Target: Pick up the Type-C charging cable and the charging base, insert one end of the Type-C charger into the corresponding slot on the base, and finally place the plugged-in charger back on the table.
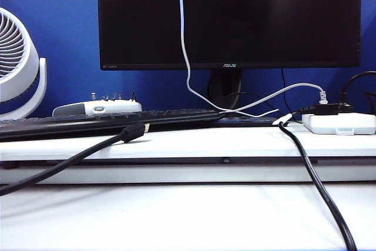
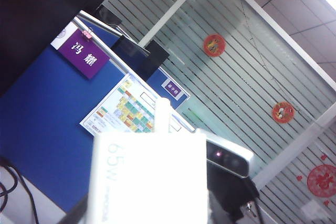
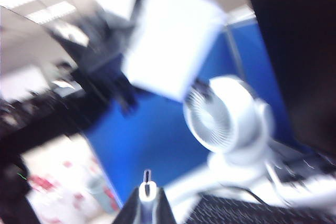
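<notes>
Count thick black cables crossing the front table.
2: one plug-tipped black cable from the left, another at right; thinner ones lie behind. Left gripper holds the charging base, right gripper the Type-C charging cable.

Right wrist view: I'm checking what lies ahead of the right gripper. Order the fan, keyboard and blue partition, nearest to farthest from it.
From the right gripper, shut on the Type-C charging cable:
1. Keyboard, lying just ahead of the fingertips.
2. Fan, standing beyond the keyboard.
3. Blue partition, behind the fan.
</notes>
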You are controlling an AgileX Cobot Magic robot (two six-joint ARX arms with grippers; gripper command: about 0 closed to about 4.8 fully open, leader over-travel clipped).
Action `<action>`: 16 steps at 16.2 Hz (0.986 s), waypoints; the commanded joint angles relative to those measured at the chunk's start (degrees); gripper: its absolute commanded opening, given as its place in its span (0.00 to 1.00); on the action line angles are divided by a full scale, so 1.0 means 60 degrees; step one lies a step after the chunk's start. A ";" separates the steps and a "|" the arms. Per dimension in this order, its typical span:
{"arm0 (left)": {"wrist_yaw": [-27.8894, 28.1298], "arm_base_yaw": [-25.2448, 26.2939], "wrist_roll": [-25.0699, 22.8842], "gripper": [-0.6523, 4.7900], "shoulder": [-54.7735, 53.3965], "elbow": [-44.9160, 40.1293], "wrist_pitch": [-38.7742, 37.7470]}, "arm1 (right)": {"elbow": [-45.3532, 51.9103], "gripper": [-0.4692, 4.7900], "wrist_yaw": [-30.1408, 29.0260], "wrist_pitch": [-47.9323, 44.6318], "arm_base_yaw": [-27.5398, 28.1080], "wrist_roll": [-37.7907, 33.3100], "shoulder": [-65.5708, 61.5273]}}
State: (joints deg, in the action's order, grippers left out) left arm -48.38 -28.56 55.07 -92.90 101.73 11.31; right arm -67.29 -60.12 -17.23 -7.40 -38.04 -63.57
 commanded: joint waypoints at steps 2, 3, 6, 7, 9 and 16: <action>0.1432 -0.0382 0.0459 0.21 -0.0011 0.0058 0.0182 | -0.0025 0.09 0.0576 -0.1443 -0.1534 -0.0914 -0.0685; 0.1377 -0.0386 0.0299 0.21 -0.0011 0.0058 0.0175 | -0.0025 0.09 0.0747 -0.1643 -0.1796 -0.0914 -0.0823; 0.1162 -0.0386 0.0066 0.21 -0.0058 0.0058 -0.0339 | -0.0029 0.09 0.1249 -0.3129 -0.2029 -0.1672 -0.1392; 0.1147 -0.0390 0.0069 0.21 -0.0055 0.0058 -0.0375 | -0.0029 0.09 0.1293 -0.3450 -0.2029 -0.1738 -0.1523; 0.1126 -0.0390 0.0073 0.21 -0.0058 0.0058 -0.0372 | -0.0029 0.09 0.1464 -0.3464 -0.2029 -0.1738 -0.1730; 0.0069 -0.0404 0.0393 0.16 -0.0055 0.0055 -0.0200 | -0.0029 0.09 0.1894 -0.3963 -0.2266 -0.1993 -0.2211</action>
State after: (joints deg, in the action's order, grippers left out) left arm -47.48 -30.94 57.49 -93.58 101.73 8.36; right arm -67.20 -49.15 -39.77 -20.99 -49.60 -77.03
